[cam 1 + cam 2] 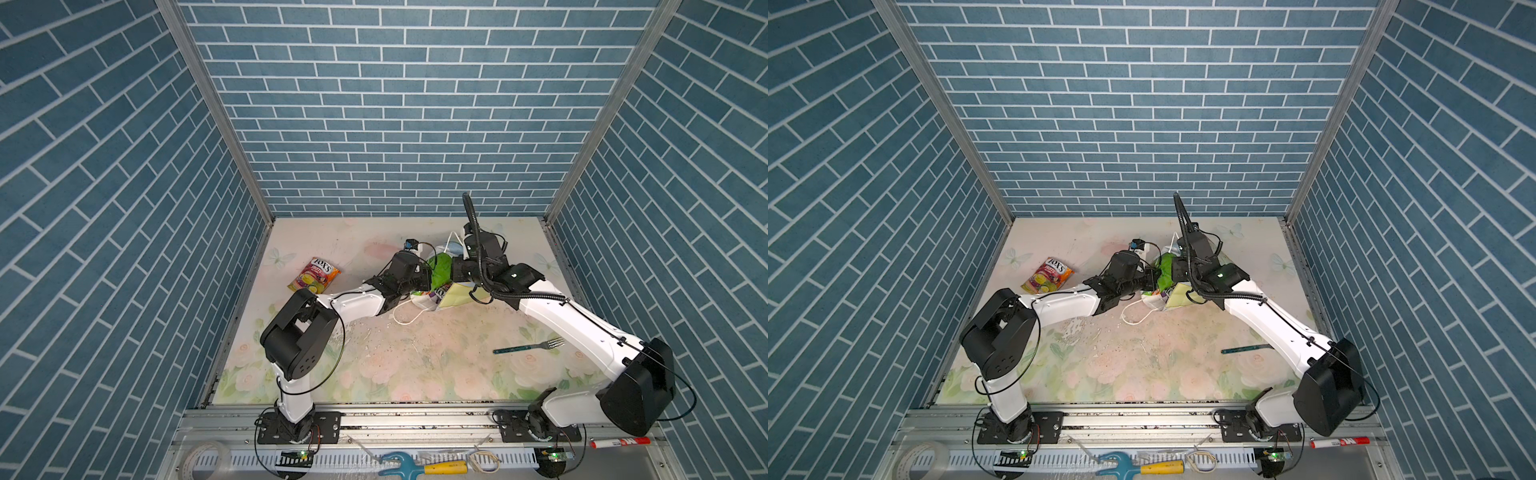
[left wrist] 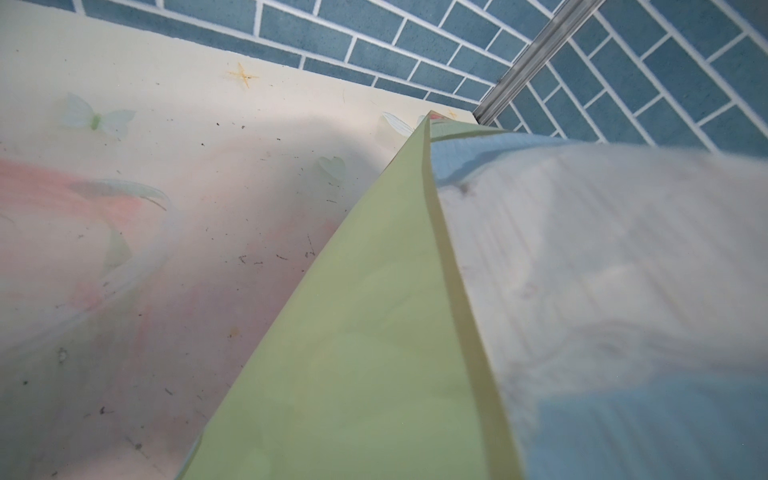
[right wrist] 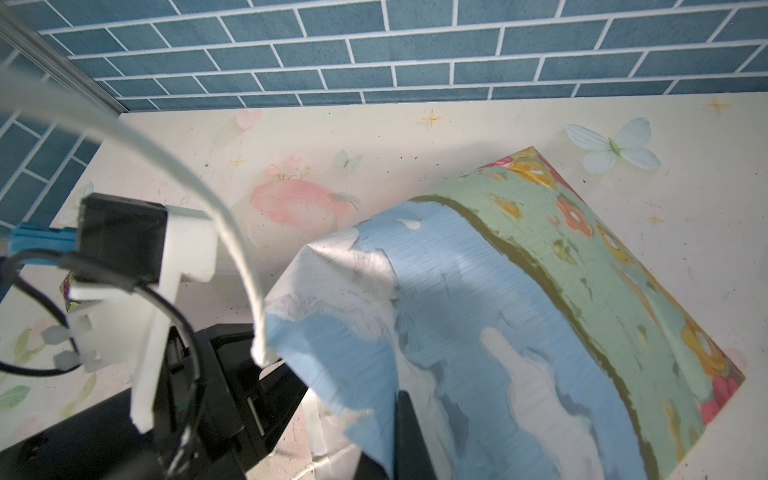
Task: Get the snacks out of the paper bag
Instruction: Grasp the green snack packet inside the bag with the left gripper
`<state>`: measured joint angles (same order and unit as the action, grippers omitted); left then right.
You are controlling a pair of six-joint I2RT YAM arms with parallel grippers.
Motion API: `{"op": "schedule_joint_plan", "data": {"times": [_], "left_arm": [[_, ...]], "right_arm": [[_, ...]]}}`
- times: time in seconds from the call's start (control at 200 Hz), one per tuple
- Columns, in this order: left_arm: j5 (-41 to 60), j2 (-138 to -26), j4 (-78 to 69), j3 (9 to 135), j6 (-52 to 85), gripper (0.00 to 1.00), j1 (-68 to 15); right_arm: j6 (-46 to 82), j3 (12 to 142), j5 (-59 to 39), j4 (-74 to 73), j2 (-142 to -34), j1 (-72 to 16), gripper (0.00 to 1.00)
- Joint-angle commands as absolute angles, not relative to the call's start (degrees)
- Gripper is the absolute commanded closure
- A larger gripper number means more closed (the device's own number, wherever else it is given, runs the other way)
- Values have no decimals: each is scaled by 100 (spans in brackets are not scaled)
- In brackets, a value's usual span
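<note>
The paper bag [image 1: 455,297] [image 1: 1177,297] lies on its side mid-table, its sky print filling the right wrist view [image 3: 519,291] and its pale yellow side panel the left wrist view [image 2: 365,332]. A bright green chip bag [image 1: 440,268] [image 1: 1166,270] sticks up from its mouth, with a FOX'S packet [image 1: 434,293] just below. Another FOX'S packet [image 1: 314,275] [image 1: 1047,275] lies on the table to the left. My left gripper [image 1: 428,280] [image 1: 1152,282] is shut against the green bag's edge; its tips are hidden. My right gripper [image 1: 453,270] [image 3: 399,440] is shut on the paper bag's rim.
A teal-handled fork [image 1: 528,345] [image 1: 1244,348] lies on the table near the right arm. One white cord handle [image 1: 405,318] trails on the table in front of the bag. Blue brick walls close three sides. Tools lie on the front rail [image 1: 415,461].
</note>
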<state>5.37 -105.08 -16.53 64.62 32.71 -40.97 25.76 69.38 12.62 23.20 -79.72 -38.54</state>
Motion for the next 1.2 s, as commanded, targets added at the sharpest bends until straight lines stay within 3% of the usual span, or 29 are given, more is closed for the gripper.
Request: {"op": "schedule_joint_plan", "data": {"times": [0.0,0.09,0.2,1.195], "left_arm": [[330,-10433,-1503,6522,3235,93,-4073],[318,-10342,-1486,6482,3250,93,-4078],[310,-10228,-1479,6430,3234,100,-4078],[271,-9228,-1309,6000,3198,100,-4078]], "right_arm": [[2909,6957,1219,2091,-7822,-3911,100],[2909,6943,1239,2086,-7822,-3911,100],[2900,6928,1278,2118,-7831,-3911,100],[2922,7036,1327,2128,-7919,-3948,100]]}}
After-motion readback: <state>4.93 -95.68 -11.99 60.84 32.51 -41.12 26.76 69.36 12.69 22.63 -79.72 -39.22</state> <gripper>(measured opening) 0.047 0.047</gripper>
